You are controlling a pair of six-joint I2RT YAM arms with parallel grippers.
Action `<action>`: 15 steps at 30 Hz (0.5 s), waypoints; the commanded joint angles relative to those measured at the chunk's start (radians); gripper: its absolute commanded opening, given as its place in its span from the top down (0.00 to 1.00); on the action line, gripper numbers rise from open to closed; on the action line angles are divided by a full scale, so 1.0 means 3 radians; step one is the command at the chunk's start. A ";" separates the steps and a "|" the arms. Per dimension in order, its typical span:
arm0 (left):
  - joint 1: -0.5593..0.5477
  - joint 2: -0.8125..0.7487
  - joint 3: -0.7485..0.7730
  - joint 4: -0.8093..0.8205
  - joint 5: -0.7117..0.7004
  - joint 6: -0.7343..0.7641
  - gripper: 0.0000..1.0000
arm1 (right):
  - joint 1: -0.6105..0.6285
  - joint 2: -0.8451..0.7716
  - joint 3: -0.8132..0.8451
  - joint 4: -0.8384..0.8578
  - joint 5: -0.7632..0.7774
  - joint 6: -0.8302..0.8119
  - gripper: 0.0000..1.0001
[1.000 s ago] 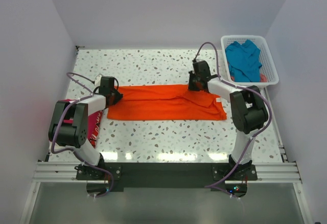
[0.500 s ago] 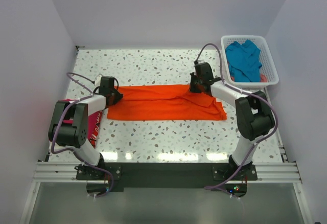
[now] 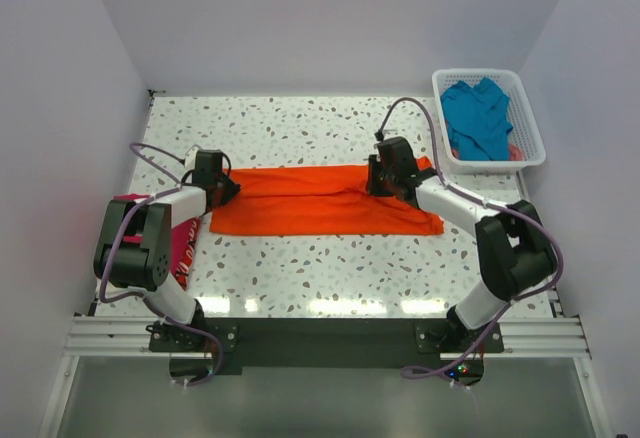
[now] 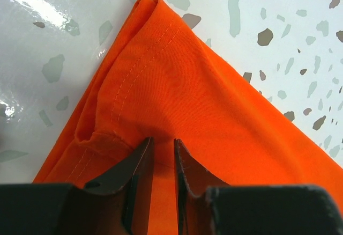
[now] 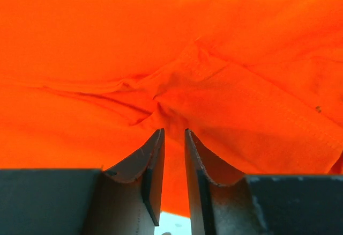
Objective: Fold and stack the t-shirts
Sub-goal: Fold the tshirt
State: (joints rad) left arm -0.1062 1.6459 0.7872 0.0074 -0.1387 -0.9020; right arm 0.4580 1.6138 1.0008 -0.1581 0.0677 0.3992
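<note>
Across the middle of the overhead frame, the orange t-shirt point(image 3: 325, 201) lies folded into a long flat strip on the speckled table point(image 3: 300, 128). At the strip's left end, the left gripper point(image 3: 228, 186) sits low on the cloth. Its wrist view shows the fingers nearly together, with a hemmed corner of the orange fabric lying beyond the tips. Toward the right end, over the strip's upper edge, the right gripper point(image 3: 378, 176) hovers. Seen from its wrist, the narrow jaws are slightly apart above the orange cloth, and wrinkles run in toward the tips. The magenta t-shirt point(image 3: 184, 243) lies at the left edge of the frame, partly under the left arm. The teal t-shirt point(image 3: 478, 118) is heaped in the white basket point(image 3: 531, 118) at upper right.
</note>
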 commanded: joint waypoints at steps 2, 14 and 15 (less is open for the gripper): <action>0.0017 -0.0107 -0.0021 0.0149 0.0038 -0.0005 0.74 | -0.0043 0.0219 0.0380 0.0067 0.0372 -0.0165 0.66; 0.0047 -0.0071 -0.0001 0.0169 0.0099 0.0005 0.74 | -0.0248 0.0828 0.0913 -0.0071 0.0245 -0.0390 0.50; 0.0047 -0.0066 -0.0001 0.0175 0.0104 0.0005 0.74 | -0.0253 0.0858 0.0923 -0.0066 0.0199 -0.0385 0.50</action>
State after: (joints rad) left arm -0.1009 1.6451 0.7872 0.0135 -0.1158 -0.9016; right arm 0.3962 1.8606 1.2324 -0.1757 0.1387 0.3088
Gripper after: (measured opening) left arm 0.261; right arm 0.498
